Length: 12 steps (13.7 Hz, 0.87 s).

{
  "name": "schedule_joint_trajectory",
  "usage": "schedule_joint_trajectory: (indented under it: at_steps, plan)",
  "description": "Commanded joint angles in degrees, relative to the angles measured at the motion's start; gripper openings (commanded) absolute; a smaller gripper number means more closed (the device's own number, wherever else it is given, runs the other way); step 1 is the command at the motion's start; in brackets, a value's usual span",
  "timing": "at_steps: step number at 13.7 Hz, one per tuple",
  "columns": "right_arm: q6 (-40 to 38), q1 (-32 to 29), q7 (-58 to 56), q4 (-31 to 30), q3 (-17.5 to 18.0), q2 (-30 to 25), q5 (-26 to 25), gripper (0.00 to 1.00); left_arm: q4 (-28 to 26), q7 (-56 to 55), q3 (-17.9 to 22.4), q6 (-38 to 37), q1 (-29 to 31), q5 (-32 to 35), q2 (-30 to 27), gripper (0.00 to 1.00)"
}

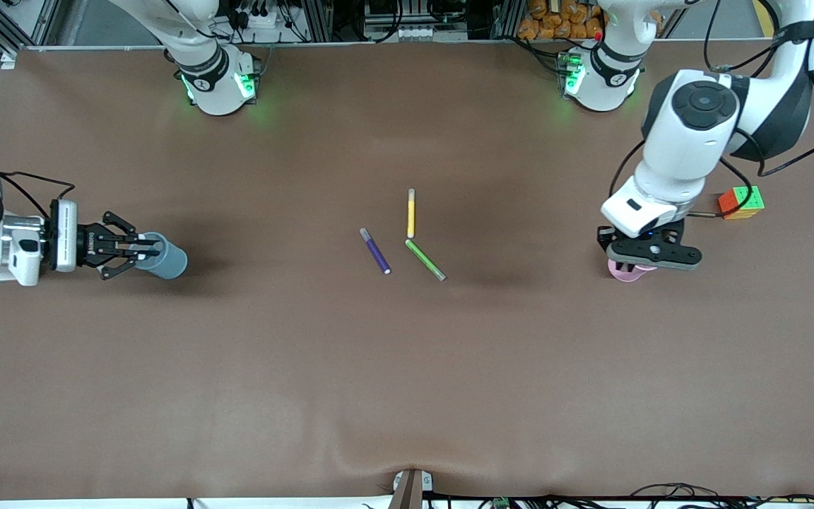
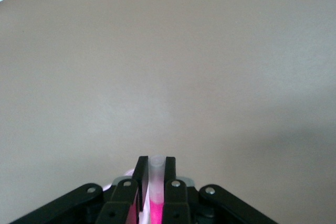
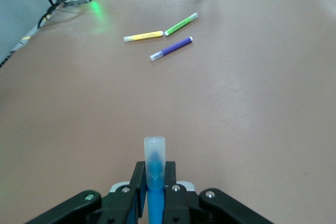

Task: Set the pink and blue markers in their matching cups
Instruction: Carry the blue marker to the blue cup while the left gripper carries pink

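Partly hidden, the pink cup (image 1: 624,271) stood under the left gripper (image 1: 651,256) at the left arm's end of the tabletop (image 1: 407,367), only its rim showing. That gripper's fingers (image 2: 140,174) were clamped on the pink marker (image 2: 156,192), cut off below. Over the blue cup (image 1: 165,260), the right gripper (image 1: 145,249) clamped the blue marker (image 3: 154,174). Purple (image 1: 376,252), yellow (image 1: 411,213) and green (image 1: 425,260) markers lay mid-table.
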Motion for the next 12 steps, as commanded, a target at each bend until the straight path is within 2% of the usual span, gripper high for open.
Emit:
schedule_joint_trajectory:
  at_steps: [1, 4, 5, 6, 9, 12]
  plan:
    - [-2.44, -2.56, -1.2, -0.83, 0.75, 0.02, 0.67, 0.0, -5.02, 6.16, -0.63, 5.04, 4.49, 0.43, -3.04, 0.0]
    - [-2.36, -4.67, -0.93, -1.01, 0.74, 1.43, -0.47, 0.0, -6.77, 7.58, -0.63, 8.02, 5.63, 0.43, -3.39, 0.0]
    - [-2.18, -4.68, -0.58, -0.84, 0.74, 1.34, -1.0, 0.24, -8.09, 8.11, -0.46, 9.87, 6.25, 0.43, -3.39, 0.0]
    - [-2.27, -4.68, -0.41, -0.66, 0.74, 1.34, -1.0, 0.98, -9.32, 8.2, -0.54, 11.8, 7.21, 0.43, -3.48, 0.0]
    - [-1.92, -4.06, 1.95, 0.3, 0.66, 0.29, -1.18, 1.0, -10.74, 9.78, -0.46, 14.63, 7.74, 0.43, -3.66, 0.0]
    - [-2.36, -3.36, 12.83, 3.54, 1.18, -3.04, -6.61, 1.0, -14.85, 9.87, -0.46, 23.91, 9.5, 0.34, -2.61, 0.0]
